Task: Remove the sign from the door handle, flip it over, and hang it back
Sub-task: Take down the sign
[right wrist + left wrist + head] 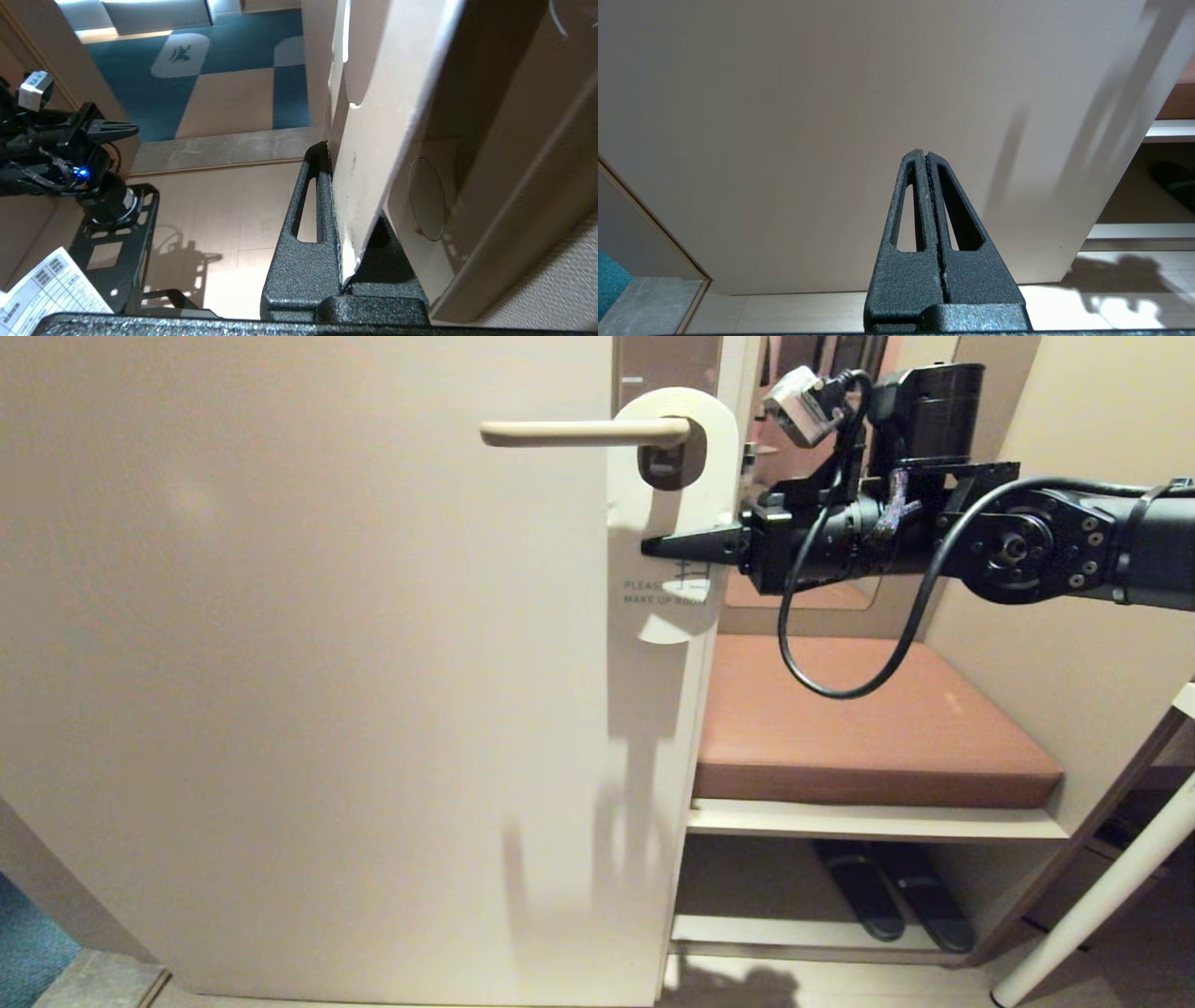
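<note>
Head view: the sign (pixel 670 513), white face outward with the words "PLEASE MAKE UP ROOM", hangs on the door handle (pixel 583 432) by its large oval hole, flat against the pale door (pixel 308 663) near the door's right edge. The cream lever runs level toward the left from its dark base, which shows through the sign's hole. The right gripper (pixel 653 547) reaches in level from the right, its fingers pressed together on the sign's right edge, at mid-height just above the printed words. A black cable (pixel 822 644) loops below the right arm. To the right of the door, a brown cushioned bench (pixel 868 719) sits above a shelf holding 2 dark slippers (pixel 887 896).

Right wrist view: the right gripper's fingers (pixel 308 205) pinch the white card between them, the card's edge seated deep at the finger roots.

Left wrist view: the left gripper (pixel 927 156) is parked low before the door's lower part, its 2 fingers closed against each other with nothing between them.
</note>
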Available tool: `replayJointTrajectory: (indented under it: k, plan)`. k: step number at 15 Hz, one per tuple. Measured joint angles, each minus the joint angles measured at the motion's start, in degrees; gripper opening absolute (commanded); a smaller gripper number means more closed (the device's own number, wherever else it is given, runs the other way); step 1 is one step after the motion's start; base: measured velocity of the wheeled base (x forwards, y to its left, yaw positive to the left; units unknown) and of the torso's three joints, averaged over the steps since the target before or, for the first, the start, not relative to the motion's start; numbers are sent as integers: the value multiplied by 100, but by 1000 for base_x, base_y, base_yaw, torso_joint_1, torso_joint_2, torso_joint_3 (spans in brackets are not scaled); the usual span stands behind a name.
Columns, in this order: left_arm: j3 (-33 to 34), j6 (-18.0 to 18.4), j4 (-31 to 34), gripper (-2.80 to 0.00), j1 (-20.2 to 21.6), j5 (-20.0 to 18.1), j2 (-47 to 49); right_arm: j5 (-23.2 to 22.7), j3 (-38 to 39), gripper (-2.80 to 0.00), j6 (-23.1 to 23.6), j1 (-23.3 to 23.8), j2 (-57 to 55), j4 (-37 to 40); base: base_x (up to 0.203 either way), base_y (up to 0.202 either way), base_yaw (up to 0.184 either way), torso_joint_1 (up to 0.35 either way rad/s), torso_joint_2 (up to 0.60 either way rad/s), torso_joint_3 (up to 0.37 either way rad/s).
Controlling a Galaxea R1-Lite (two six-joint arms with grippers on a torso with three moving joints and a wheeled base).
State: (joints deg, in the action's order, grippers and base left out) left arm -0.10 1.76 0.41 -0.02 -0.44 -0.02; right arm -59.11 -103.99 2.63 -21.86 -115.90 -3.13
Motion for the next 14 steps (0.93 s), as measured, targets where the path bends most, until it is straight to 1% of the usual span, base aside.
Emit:
replayJointTrajectory:
  k: [5,7,9,12,14]
  plan:
    - [0,-1,2,-280,2,2,-1,64,304,-280,7,-30,249,0,0,0,0,0,0,0]
    - [0,0,2,-280,2,0,2,252,374,-280,15,-89,340,-15,0,0,0,0,0,0]
    - [0,-5,2,-280,0,2,-1,574,420,-280,12,-188,386,-193,0,0,0,0,0,0]
    - [0,0,0,-280,2,3,2,1300,689,-280,15,-459,443,-712,0,0,0,0,0,0]
    - [0,0,0,-280,2,3,0,1659,873,-280,15,-611,508,-805,0,0,0,0,0,0]
